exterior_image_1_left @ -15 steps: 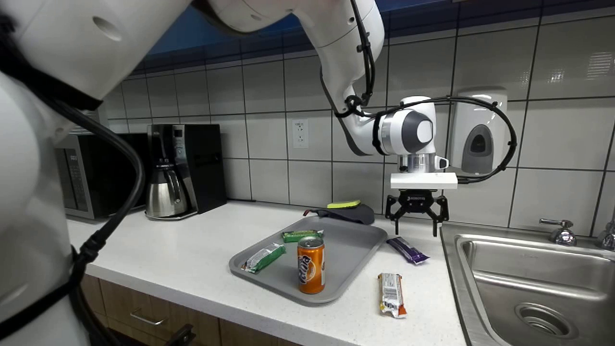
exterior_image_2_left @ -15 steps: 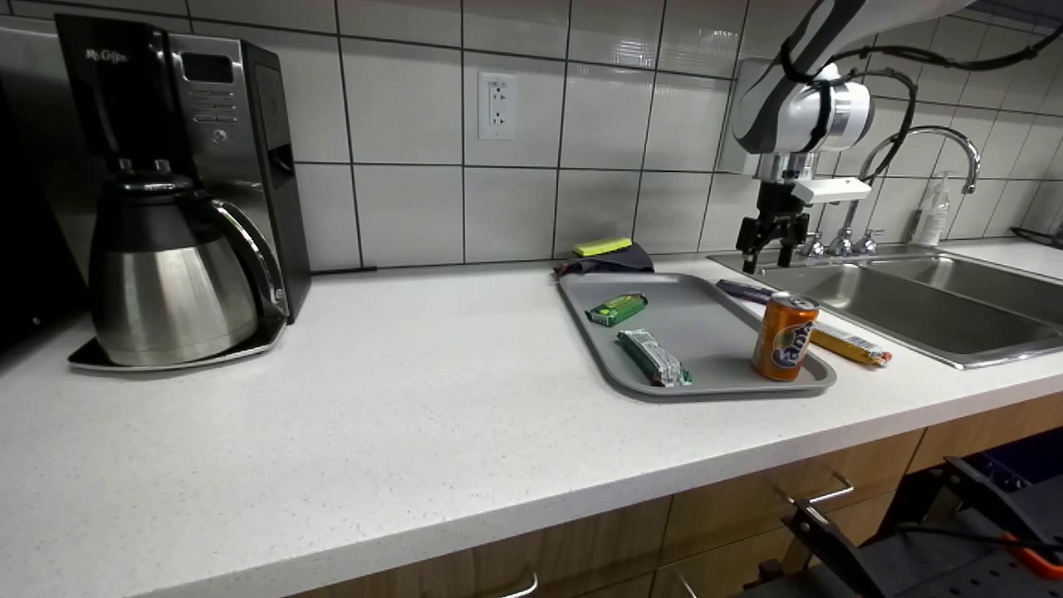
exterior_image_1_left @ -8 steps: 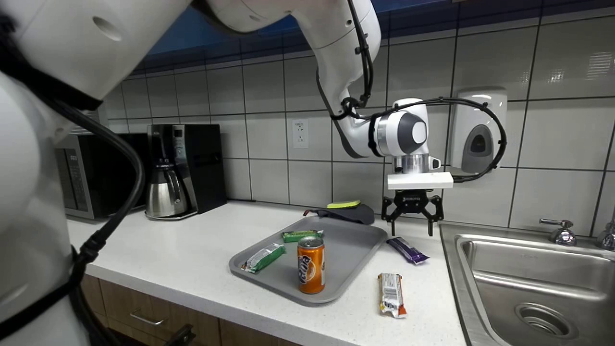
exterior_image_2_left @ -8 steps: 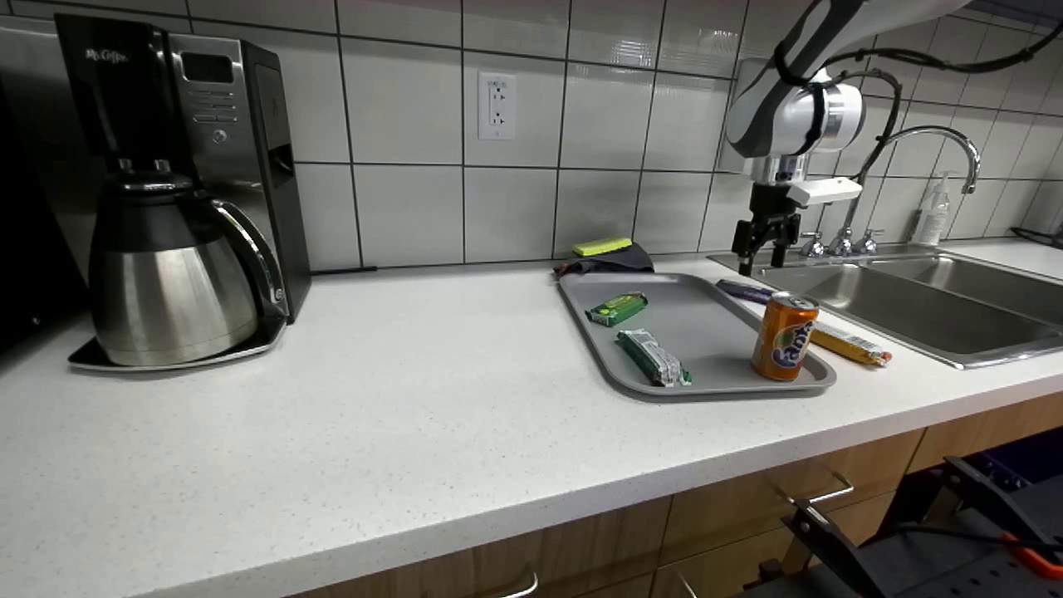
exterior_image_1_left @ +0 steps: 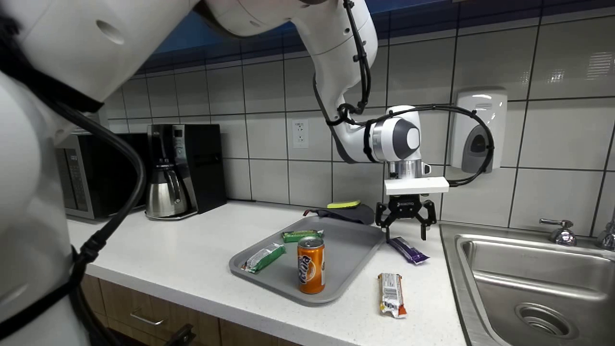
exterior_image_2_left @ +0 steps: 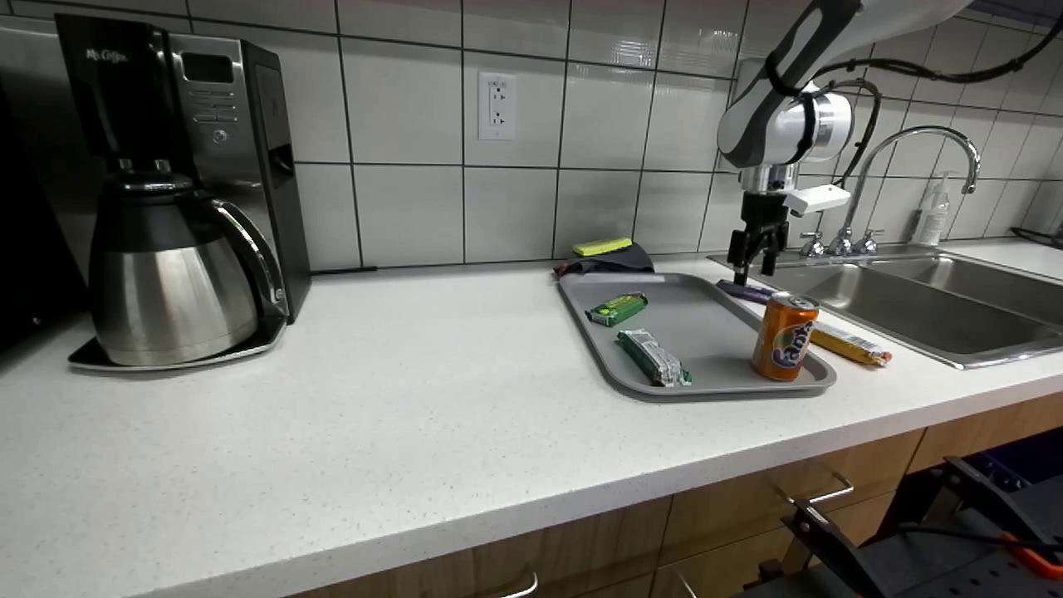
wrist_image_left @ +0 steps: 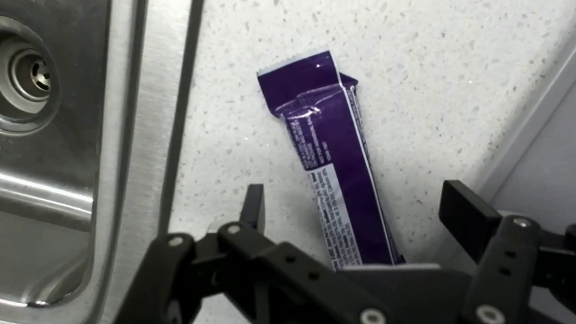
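Hand (exterior_image_1_left: 406, 239), jaws apart, hovers over a finely printed purple bar (wrist_image_left: 335, 148) near a Fanta can (exterior_image_2_left: 786, 336).

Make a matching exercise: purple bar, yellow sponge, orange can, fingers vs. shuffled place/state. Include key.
Things
1. purple bar
2. yellow sponge
3. orange can
4. fingers

Place/state
A. upright on the gray tray
B. spread apart, gripping nothing
C. lying on the counter between tray and sink
D. on top of the dark cloth

Pairs: 1-C, 2-D, 3-A, 4-B
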`<state>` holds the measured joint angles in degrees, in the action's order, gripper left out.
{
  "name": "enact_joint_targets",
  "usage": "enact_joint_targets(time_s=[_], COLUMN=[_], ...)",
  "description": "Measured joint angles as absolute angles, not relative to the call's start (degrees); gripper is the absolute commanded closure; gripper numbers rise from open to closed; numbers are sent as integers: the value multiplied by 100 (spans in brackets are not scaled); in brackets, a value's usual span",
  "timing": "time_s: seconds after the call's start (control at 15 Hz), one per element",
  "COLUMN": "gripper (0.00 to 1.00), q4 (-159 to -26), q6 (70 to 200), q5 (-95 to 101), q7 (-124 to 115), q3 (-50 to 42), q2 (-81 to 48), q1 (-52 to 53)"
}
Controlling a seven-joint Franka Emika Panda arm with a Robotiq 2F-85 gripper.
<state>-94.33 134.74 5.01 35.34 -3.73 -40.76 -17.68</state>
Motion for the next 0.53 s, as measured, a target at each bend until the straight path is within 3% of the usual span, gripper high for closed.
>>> enact_joint_targets(time_s=[0.53], gripper=[0], q4=[-9364], q6=[13474], q5=[646], q7=[3751], q3=[-380], q2=[-4306], q1=[-1793])
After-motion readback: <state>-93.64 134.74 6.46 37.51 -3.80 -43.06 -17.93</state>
